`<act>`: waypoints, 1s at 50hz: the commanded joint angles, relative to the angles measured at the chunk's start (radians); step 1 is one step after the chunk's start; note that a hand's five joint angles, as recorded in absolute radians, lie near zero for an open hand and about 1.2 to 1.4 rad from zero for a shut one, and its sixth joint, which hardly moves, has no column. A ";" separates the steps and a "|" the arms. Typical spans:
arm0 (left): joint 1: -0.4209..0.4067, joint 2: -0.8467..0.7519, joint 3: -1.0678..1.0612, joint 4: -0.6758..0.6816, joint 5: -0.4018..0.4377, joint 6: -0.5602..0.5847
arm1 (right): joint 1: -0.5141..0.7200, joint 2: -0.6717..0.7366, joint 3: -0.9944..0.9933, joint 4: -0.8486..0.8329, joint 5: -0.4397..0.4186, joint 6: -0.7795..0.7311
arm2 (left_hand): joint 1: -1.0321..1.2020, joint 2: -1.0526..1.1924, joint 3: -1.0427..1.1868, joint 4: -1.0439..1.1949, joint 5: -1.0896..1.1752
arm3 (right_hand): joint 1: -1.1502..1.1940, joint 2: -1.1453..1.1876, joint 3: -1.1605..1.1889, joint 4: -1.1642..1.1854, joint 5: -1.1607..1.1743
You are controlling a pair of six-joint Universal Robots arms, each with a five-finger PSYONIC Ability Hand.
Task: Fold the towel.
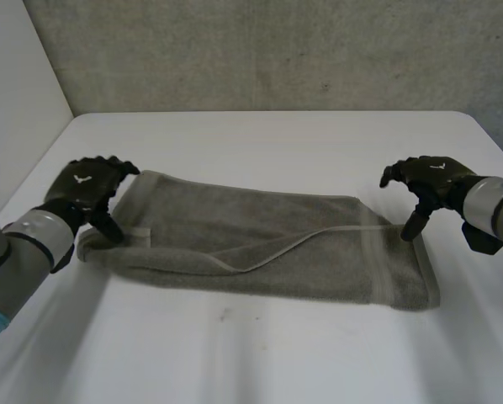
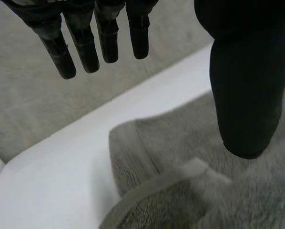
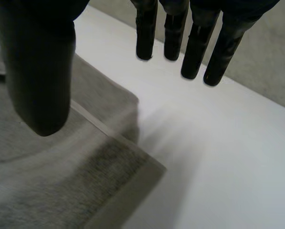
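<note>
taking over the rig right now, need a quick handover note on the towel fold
Left hand: open, over the left end of the towel, gripping nothing.
Right hand: open, at the towel's far right corner, thumb above the cloth, gripping nothing.
Towel: grey, lying lengthways across the white table. It looks folded once, with a hemmed edge running across its top layer.
Left to do: take hold of the ends and fold again, probably end to end.

Nubby terry-cloth towel [image 1: 260, 244]; smooth matt table [image 1: 319, 353]
</note>
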 commanded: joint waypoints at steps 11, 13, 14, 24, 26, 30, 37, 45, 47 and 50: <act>0.001 -0.215 0.232 -0.291 0.016 0.248 | 0.027 0.202 -0.097 -0.034 0.146 -0.109 | 0.137 0.138 0.137 0.138 0.135 | 0.147 0.142 0.146 0.147 0.131; 0.001 -0.215 0.231 -0.292 0.016 0.257 | 0.027 0.210 -0.098 -0.034 0.152 -0.110 | 0.213 0.213 0.213 0.214 0.211 | 0.229 0.224 0.228 0.229 0.213; 0.001 -0.215 0.231 -0.292 0.016 0.257 | 0.027 0.216 -0.101 -0.034 0.154 -0.112 | 0.214 0.214 0.214 0.215 0.212 | 0.384 0.379 0.382 0.384 0.368; 0.001 -0.195 0.206 -0.299 0.014 0.271 | 0.028 0.183 -0.103 -0.029 0.141 -0.106 | 0.736 0.736 0.736 0.737 0.734 | 0.975 0.969 0.973 0.974 0.959; 0.000 -0.192 0.202 -0.302 0.014 0.271 | 0.028 0.169 -0.104 -0.027 0.140 -0.104 | 0.780 0.780 0.780 0.781 0.778 | 0.975 0.969 0.973 0.974 0.959; 0.001 -0.184 0.197 -0.307 0.014 0.271 | 0.028 0.120 -0.089 -0.021 0.135 -0.101 | 0.989 0.989 0.989 0.990 0.987 | 0.975 0.969 0.973 0.974 0.959; 0.006 -0.115 0.176 -0.305 0.008 0.264 | 0.018 -0.043 0.003 -0.021 0.056 -0.107 | 1.065 1.065 1.065 1.066 1.063 | 0.975 0.969 0.973 0.974 0.959; 0.018 -0.084 0.121 -0.301 -0.001 0.271 | 0.002 -0.233 0.171 0.022 -0.058 -0.185 | 1.065 1.065 1.065 1.066 1.063 | 0.975 0.969 0.973 0.974 0.959; 0.021 -0.083 0.104 -0.299 -0.001 0.271 | -0.028 -0.261 0.219 0.034 -0.073 -0.250 | 1.065 1.065 1.065 1.066 1.063 | 0.975 0.969 0.973 0.974 0.959; 0.033 -0.069 0.068 -0.290 0.009 0.271 | -0.096 -0.318 0.330 0.058 -0.087 -0.411 | 0.457 0.458 0.458 0.459 0.456 | 0.975 0.969 0.973 0.974 0.959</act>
